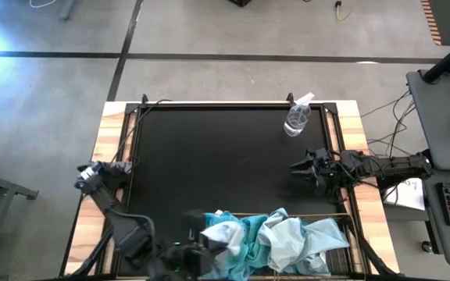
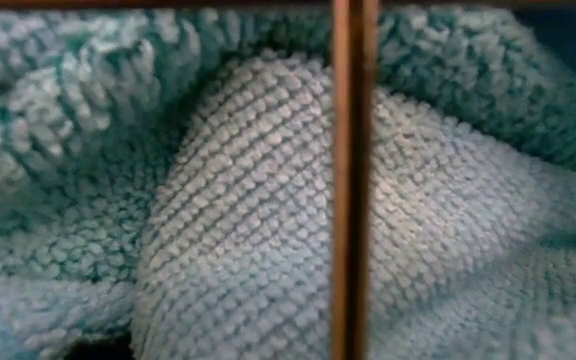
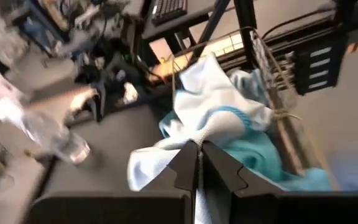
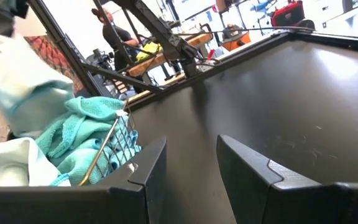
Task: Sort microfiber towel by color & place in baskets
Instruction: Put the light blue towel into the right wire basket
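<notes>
Left wrist view shows our left gripper (image 3: 199,163) clenched on a pale towel (image 3: 213,102) above the basket (image 3: 272,74); next we lift and sort it, right gripper (image 1: 303,168) released.

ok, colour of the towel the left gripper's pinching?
Pale grey-blue towel, left gripper shut on it; left wrist view.

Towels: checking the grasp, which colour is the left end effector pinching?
The pale grey-blue towel, clamped in the shut left end effector; the turquoise towels lie untouched in the basket.
</notes>
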Robot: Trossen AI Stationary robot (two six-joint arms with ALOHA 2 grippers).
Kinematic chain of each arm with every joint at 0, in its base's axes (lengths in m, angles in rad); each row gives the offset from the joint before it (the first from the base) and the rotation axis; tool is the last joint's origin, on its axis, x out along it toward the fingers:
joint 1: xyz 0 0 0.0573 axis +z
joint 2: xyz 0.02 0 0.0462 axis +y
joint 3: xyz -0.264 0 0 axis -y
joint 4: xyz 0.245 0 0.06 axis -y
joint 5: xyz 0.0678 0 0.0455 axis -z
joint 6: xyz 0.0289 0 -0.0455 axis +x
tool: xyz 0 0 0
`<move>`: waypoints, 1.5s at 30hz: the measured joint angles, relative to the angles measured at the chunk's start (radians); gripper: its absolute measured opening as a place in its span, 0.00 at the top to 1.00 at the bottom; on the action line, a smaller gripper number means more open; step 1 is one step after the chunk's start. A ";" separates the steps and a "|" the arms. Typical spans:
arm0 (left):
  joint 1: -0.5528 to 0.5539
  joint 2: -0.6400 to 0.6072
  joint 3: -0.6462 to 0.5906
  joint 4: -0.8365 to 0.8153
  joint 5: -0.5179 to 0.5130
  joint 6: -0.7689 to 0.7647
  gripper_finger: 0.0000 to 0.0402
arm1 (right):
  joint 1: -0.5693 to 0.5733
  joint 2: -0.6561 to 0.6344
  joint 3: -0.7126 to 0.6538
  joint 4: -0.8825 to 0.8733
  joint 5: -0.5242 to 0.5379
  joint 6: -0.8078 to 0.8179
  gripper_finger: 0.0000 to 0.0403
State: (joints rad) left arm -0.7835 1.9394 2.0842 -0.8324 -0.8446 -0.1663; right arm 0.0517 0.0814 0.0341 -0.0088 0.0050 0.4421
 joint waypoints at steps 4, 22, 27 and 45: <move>0.080 0.086 0.155 0.000 0.092 0.194 1.00 | 0.000 0.000 0.000 0.002 0.002 -0.001 0.67; 0.341 0.140 0.224 0.265 0.555 0.431 1.00 | 0.000 0.008 -0.001 0.006 -0.002 -0.043 0.67; 0.364 0.140 0.224 0.390 0.632 0.471 1.00 | 0.000 0.008 -0.001 0.007 0.013 -0.045 0.67; 0.374 0.140 0.224 0.747 0.873 0.506 1.00 | 0.000 0.008 -0.001 0.045 0.078 -0.053 0.67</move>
State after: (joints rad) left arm -0.4095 2.0792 2.3081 -0.0853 0.0284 0.3397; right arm 0.0519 0.0891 0.0330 0.0360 0.0830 0.3889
